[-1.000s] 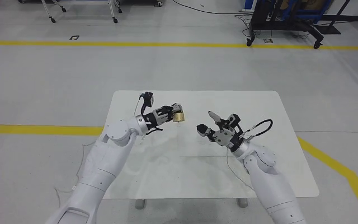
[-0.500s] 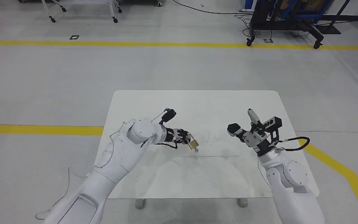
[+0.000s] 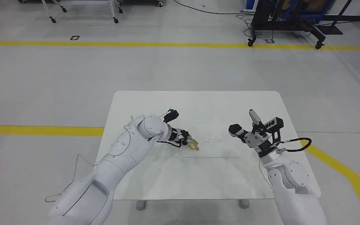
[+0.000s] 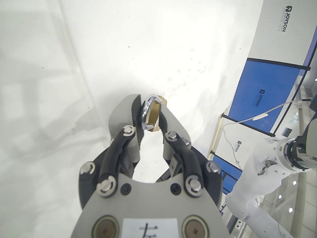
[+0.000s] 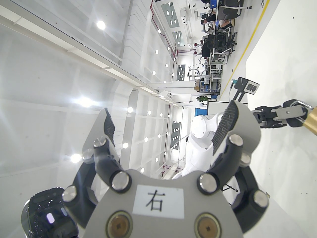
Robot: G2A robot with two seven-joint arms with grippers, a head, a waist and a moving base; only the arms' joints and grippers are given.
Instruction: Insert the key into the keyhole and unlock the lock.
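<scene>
Left fingers (image 4: 125,111) are starting to open around the brass lock (image 4: 154,115), one pad on each flat side. The silver shackle (image 4: 146,108) is tucked against one pad, and the lock's body pokes out just past the tips. Under those tips is the white counter (image 4: 118,38), with the lock hanging low over it; whether it touches the surface, I can't tell.

From above, the left fingers (image 3: 184,138) point across toward the right arm, with the lock (image 3: 194,145) at their very end. Fingers and lock sit in nearly the same spot as half a second ago, though the arm behind them has shifted, its upper joint now a little nearer the fingers. A full second back the lock was held higher and farther out from the robot, with the right fingers close by, facing it.

Over to the right fingers (image 5: 223,125): spread wide, nothing between the pads. In the top view the right fingers (image 3: 254,117) stand well apart from the lock, and they haven't budged in the last half second. Past their tips, the left fingers (image 5: 284,112) show side-on, with the brass lock (image 5: 312,123) at their end.
</scene>
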